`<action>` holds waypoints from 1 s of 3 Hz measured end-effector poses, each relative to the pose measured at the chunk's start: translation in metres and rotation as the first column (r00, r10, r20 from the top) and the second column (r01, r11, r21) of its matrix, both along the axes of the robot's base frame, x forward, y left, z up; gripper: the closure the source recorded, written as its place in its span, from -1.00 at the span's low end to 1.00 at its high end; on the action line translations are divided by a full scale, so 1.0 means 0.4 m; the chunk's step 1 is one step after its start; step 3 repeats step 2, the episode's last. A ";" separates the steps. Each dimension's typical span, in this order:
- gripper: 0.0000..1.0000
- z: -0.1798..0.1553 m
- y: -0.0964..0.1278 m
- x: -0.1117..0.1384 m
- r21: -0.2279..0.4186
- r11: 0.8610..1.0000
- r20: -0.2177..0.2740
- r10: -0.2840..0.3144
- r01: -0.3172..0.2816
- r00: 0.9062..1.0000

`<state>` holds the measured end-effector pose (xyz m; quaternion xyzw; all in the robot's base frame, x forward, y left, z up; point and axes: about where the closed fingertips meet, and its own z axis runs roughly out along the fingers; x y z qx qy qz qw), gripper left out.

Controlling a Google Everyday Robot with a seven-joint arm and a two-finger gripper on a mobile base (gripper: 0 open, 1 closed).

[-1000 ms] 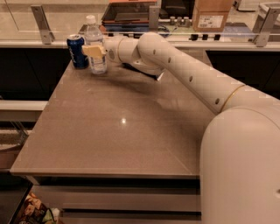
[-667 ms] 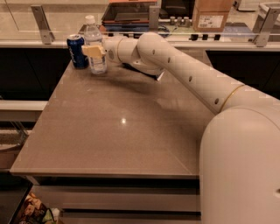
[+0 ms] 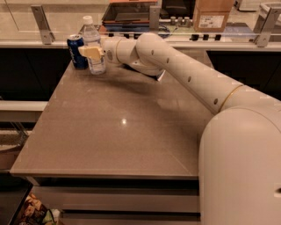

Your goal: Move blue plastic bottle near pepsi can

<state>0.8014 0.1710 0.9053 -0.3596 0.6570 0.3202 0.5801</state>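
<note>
The blue plastic bottle (image 3: pixel 94 44), clear with a white cap, stands upright at the far left corner of the table (image 3: pixel 118 127). The pepsi can (image 3: pixel 77 51) stands right beside it on its left, almost touching. My gripper (image 3: pixel 93 52) reaches in from the right, its pale fingers (image 3: pixel 90 51) open around the bottle's middle. The bottle's base rests on the table. A dark bag lies behind my arm, mostly hidden.
A raised counter ledge (image 3: pixel 184 41) with metal posts runs behind the table. A cardboard box (image 3: pixel 212 15) and a dark tray (image 3: pixel 127 11) stand beyond it. The table's left edge is close to the can.
</note>
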 end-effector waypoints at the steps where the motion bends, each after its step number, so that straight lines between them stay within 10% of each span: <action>1: -1.00 -0.001 0.007 -0.002 0.000 1.000 -0.001 0.004 -0.004 1.000; 3: -1.00 -0.001 0.007 -0.002 0.000 1.000 -0.001 0.004 -0.004 1.000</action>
